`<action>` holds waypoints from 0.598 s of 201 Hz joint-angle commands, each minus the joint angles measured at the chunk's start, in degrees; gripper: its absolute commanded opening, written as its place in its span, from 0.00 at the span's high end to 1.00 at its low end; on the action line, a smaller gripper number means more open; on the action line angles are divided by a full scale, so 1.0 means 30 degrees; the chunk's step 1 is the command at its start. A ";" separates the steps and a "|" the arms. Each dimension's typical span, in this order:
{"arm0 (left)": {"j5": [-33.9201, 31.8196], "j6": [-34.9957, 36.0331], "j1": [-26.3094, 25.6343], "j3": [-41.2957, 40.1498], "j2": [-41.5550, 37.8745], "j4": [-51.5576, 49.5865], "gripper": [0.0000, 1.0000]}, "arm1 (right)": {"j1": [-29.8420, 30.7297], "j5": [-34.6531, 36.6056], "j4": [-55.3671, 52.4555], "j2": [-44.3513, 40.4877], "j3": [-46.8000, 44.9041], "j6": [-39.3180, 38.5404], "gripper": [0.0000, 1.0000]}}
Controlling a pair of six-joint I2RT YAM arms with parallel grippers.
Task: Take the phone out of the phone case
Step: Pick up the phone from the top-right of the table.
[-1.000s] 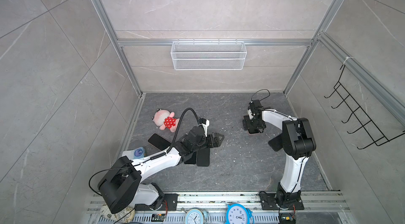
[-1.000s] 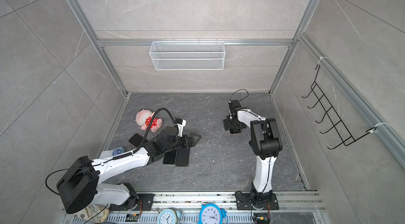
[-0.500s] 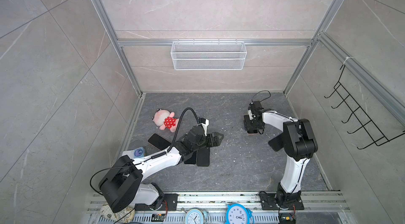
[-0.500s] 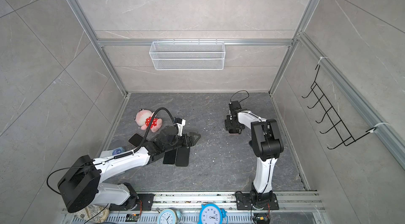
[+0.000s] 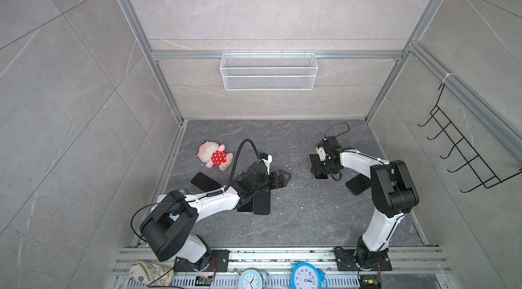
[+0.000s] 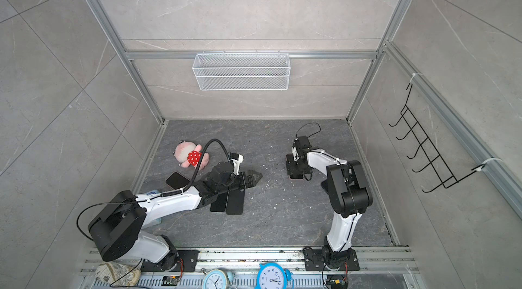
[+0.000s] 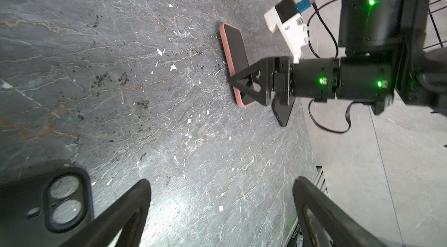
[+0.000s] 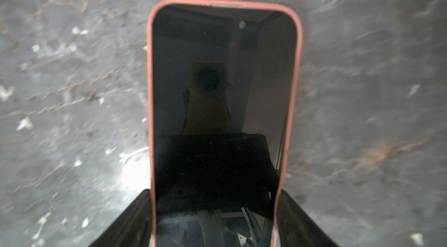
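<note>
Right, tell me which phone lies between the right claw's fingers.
The phone in the pink case, screen up, gripped at its sides by the right claw. The other phones lie outside its fingers.

Twin overhead views; wrist cameras low, seemingly near the floor (image 7: 145,88).

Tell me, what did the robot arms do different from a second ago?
The right gripper closed its fingers on the sides of the pink-cased phone and now pinches it; that arm shifted a few centimetres. The left gripper stayed open and empty; the plush toy and the other phones stayed put.
</note>
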 commanded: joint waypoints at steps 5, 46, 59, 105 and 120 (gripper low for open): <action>0.0667 -0.1166 0.0311 0.1238 0.1279 0.1993 0.06 | 0.0562 -0.2374 0.1048 -0.1767 -0.0894 0.0592 0.64; 0.1541 -0.2433 0.0536 0.2256 0.3589 0.3395 0.09 | 0.1912 -0.4469 0.1675 -0.3597 -0.2097 0.0589 0.65; 0.1485 -0.2948 0.0767 0.2270 0.4059 0.3690 0.10 | 0.2315 -0.5008 0.1773 -0.4083 -0.2417 0.0630 0.65; 0.2111 -0.4356 0.1392 0.1956 0.5191 0.5437 0.16 | 0.4229 -0.5420 0.1798 -0.5129 -0.3084 0.0594 0.65; 0.2179 -0.4664 0.1545 0.1701 0.5366 0.6066 0.20 | 0.4677 -0.5483 0.1850 -0.5313 -0.3186 0.0711 0.65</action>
